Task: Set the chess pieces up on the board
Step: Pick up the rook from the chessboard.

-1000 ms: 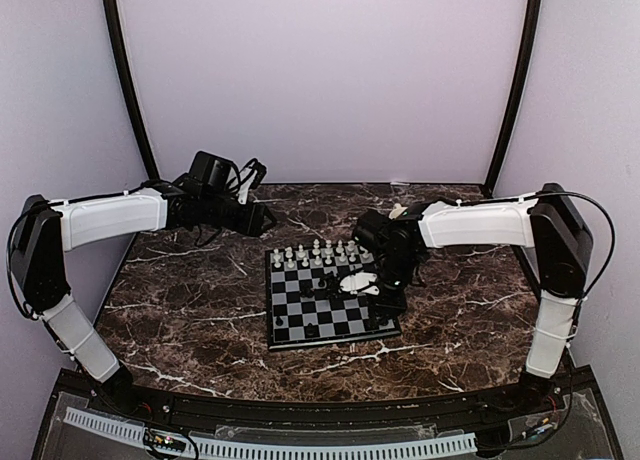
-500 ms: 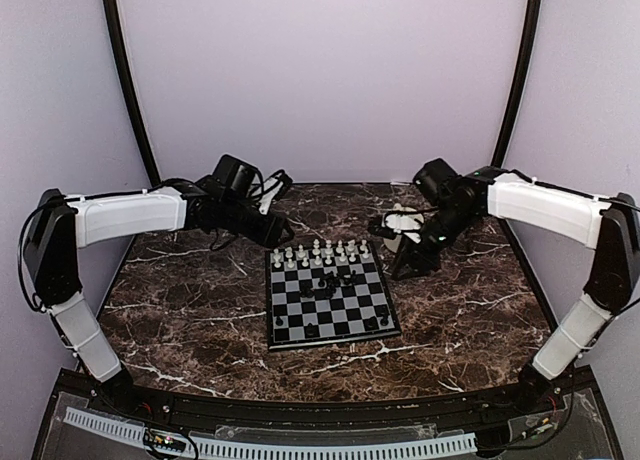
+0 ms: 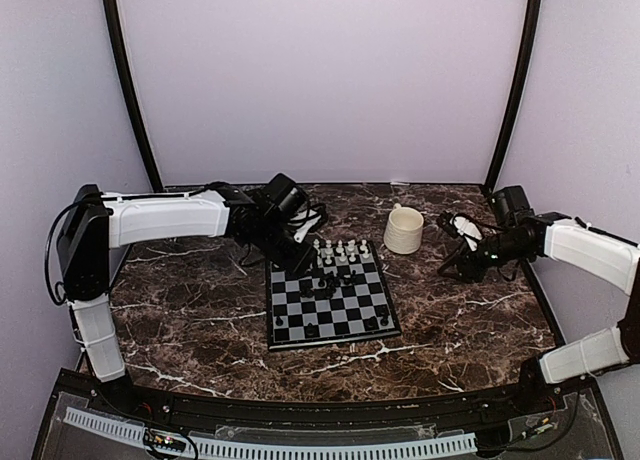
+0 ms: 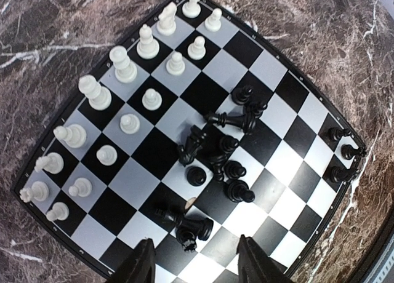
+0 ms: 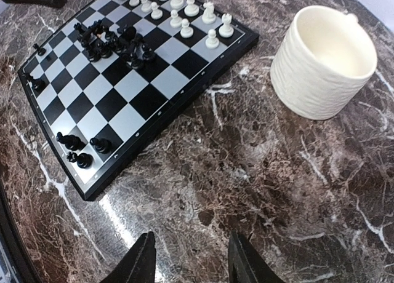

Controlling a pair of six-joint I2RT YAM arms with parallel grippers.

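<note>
— Over the far left corner of the small square black-and-grey checkered chessboard hangs the left end effector, fingers spread, nothing between them. What worries you?
— That heap of tiny black chess pieces mid-board. Several lie on their sides, touching or crossing. Closing on one would likely nudge its neighbours and roll them, maybe off the edge.
— And the tiny white chess pieces?
— Upright in two rows along the far side, just beside that arm. A low wrist could topple them.
— The other arm?
— The right end effector is spread and empty too, above the bare dark marble surface, well off the board, near the cream ribbed mug. A swing towards the board might clip that mug.
— Anything else?
— A few black ones stand at the near edge; a rolling piece could knock them.
</note>
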